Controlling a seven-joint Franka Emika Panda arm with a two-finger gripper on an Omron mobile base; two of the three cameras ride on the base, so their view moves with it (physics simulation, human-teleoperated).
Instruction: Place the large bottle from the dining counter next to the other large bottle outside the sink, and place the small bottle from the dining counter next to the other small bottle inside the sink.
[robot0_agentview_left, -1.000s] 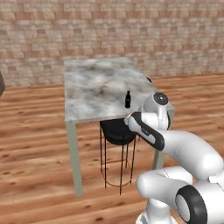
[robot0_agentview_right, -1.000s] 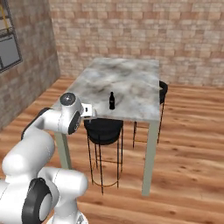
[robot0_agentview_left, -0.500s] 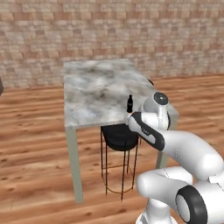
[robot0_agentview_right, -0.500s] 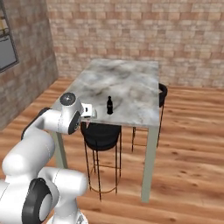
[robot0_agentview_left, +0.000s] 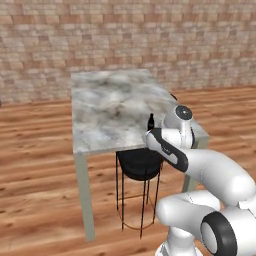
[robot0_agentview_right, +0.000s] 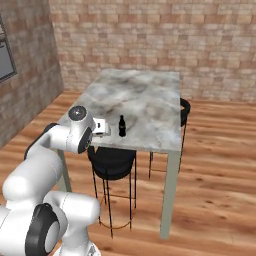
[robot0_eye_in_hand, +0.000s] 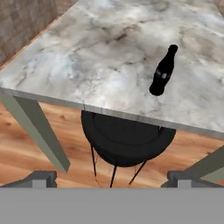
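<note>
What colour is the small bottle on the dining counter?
Black, with a thin pale band around its body; the small bottle shows best in the hand view.

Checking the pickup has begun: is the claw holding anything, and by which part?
Nothing is held. The claw is open, short of the small black bottle standing on the dining counter.

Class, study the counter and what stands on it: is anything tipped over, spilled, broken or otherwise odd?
Nothing stands out. The small black bottle stands upright and intact near the front edge of the dining counter, with no spill around it. A black stool is tucked under that edge.
</note>
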